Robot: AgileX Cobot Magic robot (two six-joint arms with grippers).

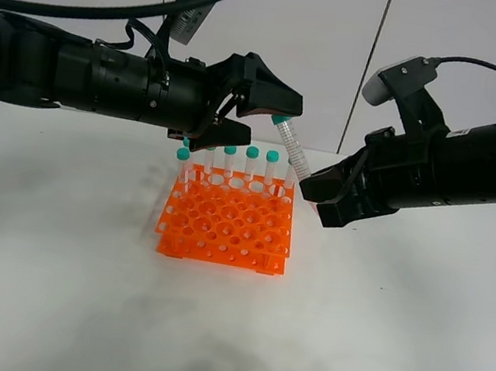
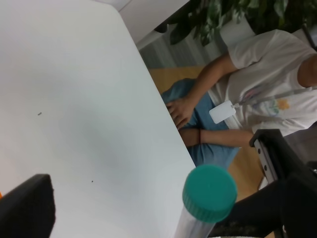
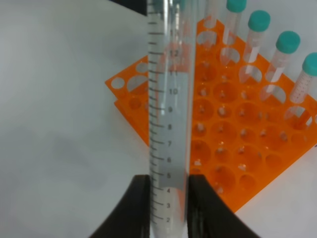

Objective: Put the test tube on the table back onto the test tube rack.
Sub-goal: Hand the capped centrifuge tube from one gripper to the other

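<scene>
My right gripper [image 1: 310, 185] is shut on the lower end of the test tube [image 1: 291, 145] and holds it tilted in the air above the back right corner of the orange test tube rack [image 1: 226, 231]. In the right wrist view the tube [image 3: 168, 99] stands between the two black fingers [image 3: 133, 208], with the rack [image 3: 233, 148] behind it. My left gripper [image 1: 271, 121] is open, with its jaws on either side of the tube's teal cap [image 2: 209, 192] and not closed on it. Several capped tubes [image 1: 250, 159] stand in the rack's back row. The table [image 1: 69, 289] is white.
In the left wrist view the table's edge [image 2: 163, 114] runs past a seated person [image 2: 247, 99] and a plant [image 2: 218, 15] beyond it. A grey wall stands behind the table. The rack's front rows of holes [image 1: 220, 238] hold no tubes.
</scene>
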